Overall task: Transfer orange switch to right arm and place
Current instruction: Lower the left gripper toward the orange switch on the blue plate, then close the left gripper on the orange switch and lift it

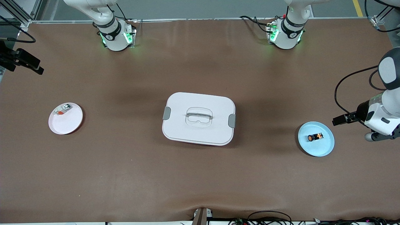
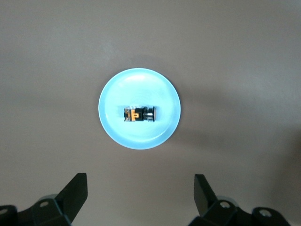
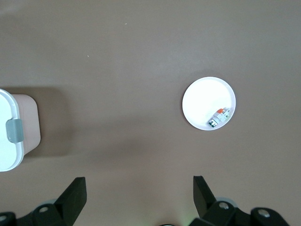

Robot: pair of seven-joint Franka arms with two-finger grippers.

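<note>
You are looking at a matt brown surface [image 1: 200, 175], smooth and flat; the white box [image 1: 198, 118] is showing smooth plastic, and the blue plate [image 2: 139, 84] is gleaming glossy.

Orange switch [image 1: 314, 137] lying on blue plate [image 1: 323, 147], twd left arm's end from white lidded box [image 1: 198, 118]. Pink plate [image 1: 70, 123] w/ small silvery part [image 1: 62, 110] sitting twd right arm's end from box. Left arm [image 1: 382, 109] hanging beside blue plate.
</note>
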